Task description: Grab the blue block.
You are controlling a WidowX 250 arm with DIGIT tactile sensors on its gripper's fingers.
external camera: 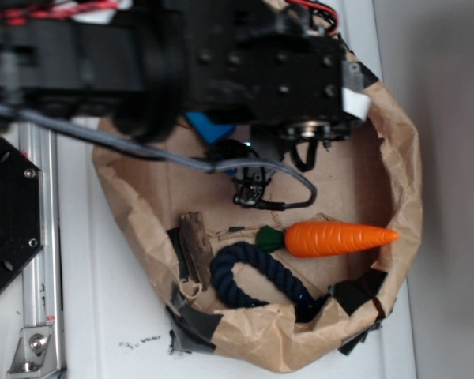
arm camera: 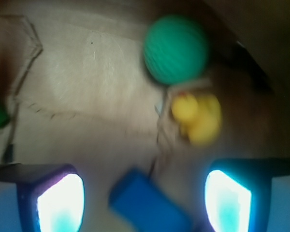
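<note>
The blue block (arm camera: 150, 205) lies flat and slanted on the brown paper, low in the wrist view, between my two glowing pads (arm camera: 60, 203) and touching neither. My gripper (arm camera: 144, 200) is open, with a wide gap on either side of the block. In the exterior view only a corner of the blue block (external camera: 208, 126) shows under the black arm, and my gripper (external camera: 249, 188) hangs just below and to the right of it, partly hidden by cables.
A green ball (arm camera: 176, 48) and a yellow toy (arm camera: 197, 116) lie beyond the block. An orange carrot (external camera: 336, 238), a dark navy rope ring (external camera: 249, 276) and a wooden piece (external camera: 196, 243) sit inside the brown paper tub (external camera: 403, 181).
</note>
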